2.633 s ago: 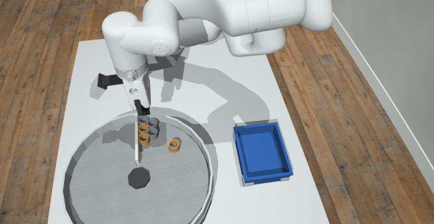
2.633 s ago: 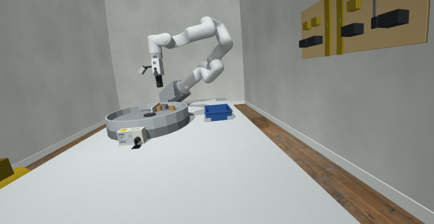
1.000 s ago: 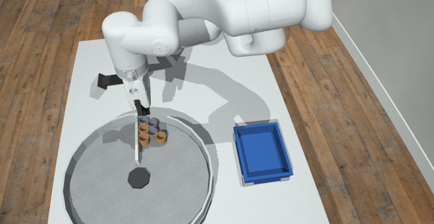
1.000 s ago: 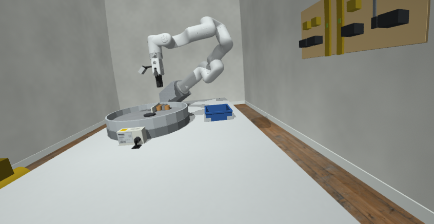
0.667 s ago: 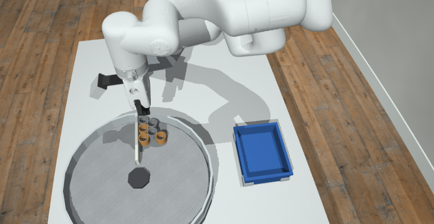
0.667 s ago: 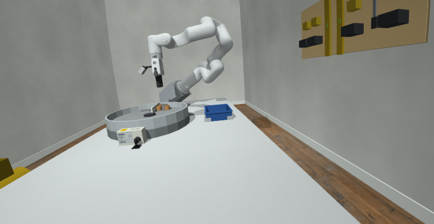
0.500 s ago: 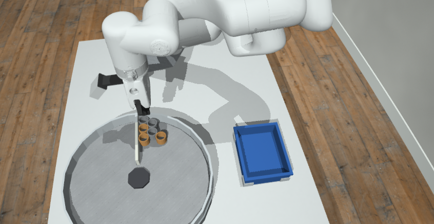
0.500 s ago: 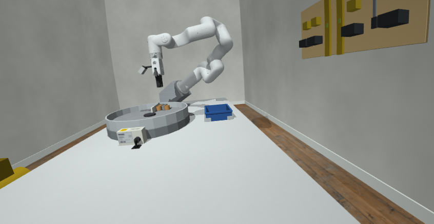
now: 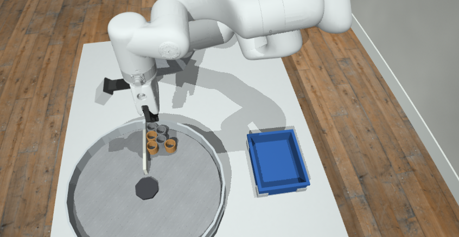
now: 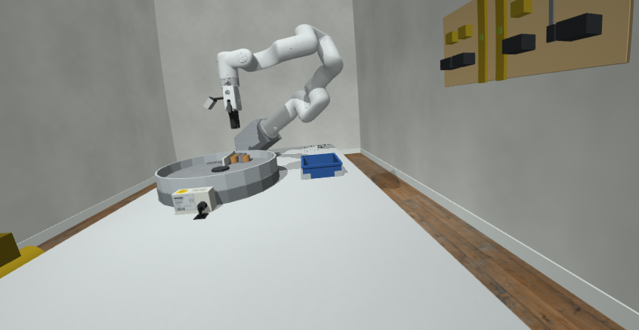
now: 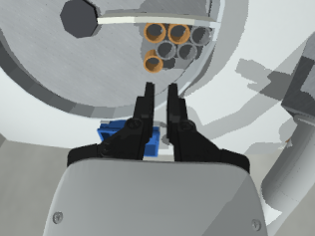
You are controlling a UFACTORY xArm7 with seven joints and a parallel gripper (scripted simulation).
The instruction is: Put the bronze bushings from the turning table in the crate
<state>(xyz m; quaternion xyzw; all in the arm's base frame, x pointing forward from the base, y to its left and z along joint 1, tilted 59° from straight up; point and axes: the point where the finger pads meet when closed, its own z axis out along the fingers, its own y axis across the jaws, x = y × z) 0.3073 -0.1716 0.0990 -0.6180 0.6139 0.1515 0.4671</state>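
Note:
Three bronze bushings [image 9: 152, 152] [image 11: 155, 42] stand on the grey turning table [image 9: 186, 200] [image 10: 218, 187] [image 11: 50, 74]. Two are against the cream bar; the third bronze bushing [image 9: 170, 150] [image 11: 150, 53] stands at the outer corner of the cluster, touching or nearly touching a steel one. Three steel bushings [image 9: 161, 134] [image 11: 186, 60] stand among them, one by the bar near the rim. The blue crate [image 9: 284, 189] [image 10: 321, 173] [image 11: 153, 148] is empty inside. My gripper [image 9: 153, 119] [image 10: 235, 127] [image 11: 160, 95] hangs above the table's far rim, fingers slightly apart, nothing between them.
The cream bar [image 9: 144, 148] [image 11: 135, 20] runs from near the dark hub [image 9: 146, 188] [image 10: 220, 168] [image 11: 79, 18] to the rim. A raised wall rings the turning table. A small labelled box [image 10: 194, 200] with a black fitting stands at its near side. The crate is to the right.

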